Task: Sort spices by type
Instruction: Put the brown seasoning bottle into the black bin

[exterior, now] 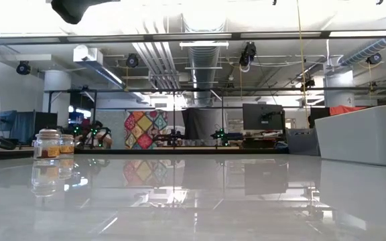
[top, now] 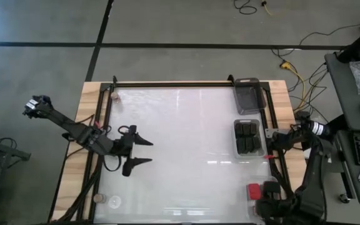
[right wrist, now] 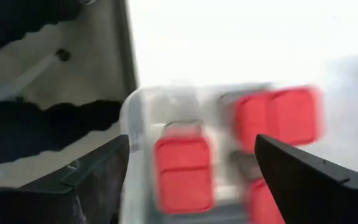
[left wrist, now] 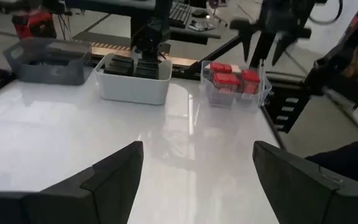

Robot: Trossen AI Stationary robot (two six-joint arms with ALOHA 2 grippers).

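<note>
Red spices boxed at lower right, right fingers spread above them

High view: the left gripper point(top: 138, 151) hovers mid-left over the bench point(top: 180, 156), fingers wide and empty; dark blocks point(top: 247, 136) sit in their tray at right; round jars point(top: 112, 201) wait lower left. Low view: jars point(exterior: 48, 144) at left. Left wrist view: red blocks point(left wrist: 231, 78) grouped in a clear tray point(left wrist: 261, 93), upper right, under the right gripper point(left wrist: 263, 46). Right wrist view: fingers point(right wrist: 316, 177) wide, holding nothing, likely just released.

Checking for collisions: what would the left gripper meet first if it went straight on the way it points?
Probably nothing soon: the open left gripper faces bare white tabletop. Farther on, roughly ahead, stands the plastic tray of dark rectangular blocks; depth is uncertain.
</note>
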